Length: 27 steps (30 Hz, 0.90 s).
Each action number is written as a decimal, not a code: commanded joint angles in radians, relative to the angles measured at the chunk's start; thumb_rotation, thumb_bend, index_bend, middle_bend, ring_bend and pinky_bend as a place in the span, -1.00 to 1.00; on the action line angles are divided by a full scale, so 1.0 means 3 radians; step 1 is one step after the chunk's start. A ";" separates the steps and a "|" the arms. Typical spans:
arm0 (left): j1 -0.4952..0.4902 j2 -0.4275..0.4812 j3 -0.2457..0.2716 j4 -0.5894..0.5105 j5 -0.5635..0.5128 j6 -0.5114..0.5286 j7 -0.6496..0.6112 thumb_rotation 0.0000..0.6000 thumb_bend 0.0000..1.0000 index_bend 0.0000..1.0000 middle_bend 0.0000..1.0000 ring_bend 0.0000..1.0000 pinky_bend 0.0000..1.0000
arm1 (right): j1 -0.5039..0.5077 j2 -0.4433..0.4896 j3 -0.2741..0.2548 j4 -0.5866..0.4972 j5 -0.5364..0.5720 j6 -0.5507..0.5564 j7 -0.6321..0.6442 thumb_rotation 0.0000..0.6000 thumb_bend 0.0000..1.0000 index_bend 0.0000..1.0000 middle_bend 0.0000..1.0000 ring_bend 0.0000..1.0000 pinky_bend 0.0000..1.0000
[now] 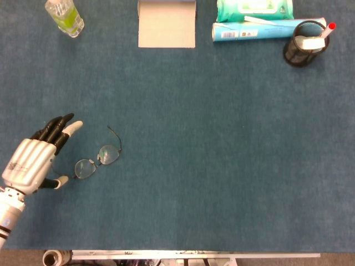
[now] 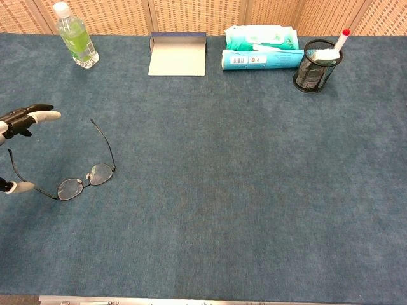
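You are hovering your left hand (image 1: pixel 34 162), fingers spread wide and holding nothing, just left of the glasses (image 1: pixel 97 160), which are lying unfolded on the near-left table (image 1: pixel 222 138). Grasping and lifting are not yet done.

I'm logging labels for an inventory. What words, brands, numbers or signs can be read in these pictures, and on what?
None can be read.
Light blue tube: white label patch with print, too small.
Teal wipes pack: white label, blurred.
Bottle: no legible label.
Left hand: small mark on its back, unreadable.
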 commanded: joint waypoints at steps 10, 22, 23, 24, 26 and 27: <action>0.0038 -0.0123 -0.0062 0.0098 -0.0131 0.0089 0.0237 1.00 -0.93 -1.00 -1.00 -1.00 -0.66 | -0.0004 0.0003 0.0006 -0.0001 0.0003 0.0004 0.0001 1.00 -0.80 -0.05 -0.18 -0.40 -0.39; 0.0066 -0.0179 -0.0094 0.0258 -0.0233 0.0137 0.0308 1.00 -0.93 -1.00 -1.00 -1.00 -0.66 | -0.0006 -0.0002 0.0005 0.0001 -0.0003 0.0002 -0.0004 1.00 -0.80 -0.05 -0.18 -0.40 -0.39; 0.0069 -0.0184 -0.0100 0.0276 -0.0245 0.0144 0.0314 1.00 -0.93 -1.00 -1.00 -1.00 -0.66 | -0.0006 -0.0003 0.0004 0.0002 -0.0004 0.0003 -0.0004 1.00 -0.80 -0.05 -0.18 -0.40 -0.39; 0.0070 -0.0187 -0.0105 0.0287 -0.0253 0.0148 0.0315 1.00 -0.93 -1.00 -1.00 -1.00 -0.66 | -0.0006 -0.0004 0.0004 0.0002 -0.0003 0.0001 -0.0005 1.00 -0.80 -0.05 -0.18 -0.40 -0.39; 0.0066 -0.0193 -0.0119 0.0305 -0.0271 0.0149 0.0307 1.00 -0.93 -1.00 -1.00 -1.00 -0.66 | -0.0006 -0.0005 0.0004 0.0003 -0.0003 -0.0001 -0.0009 1.00 -0.80 -0.05 -0.18 -0.40 -0.39; 0.0062 -0.0194 -0.0126 0.0311 -0.0277 0.0147 0.0303 1.00 -0.93 -1.00 -1.00 -1.00 -0.66 | -0.0006 -0.0006 0.0004 0.0004 -0.0002 -0.0002 -0.0010 1.00 -0.80 -0.05 -0.18 -0.40 -0.39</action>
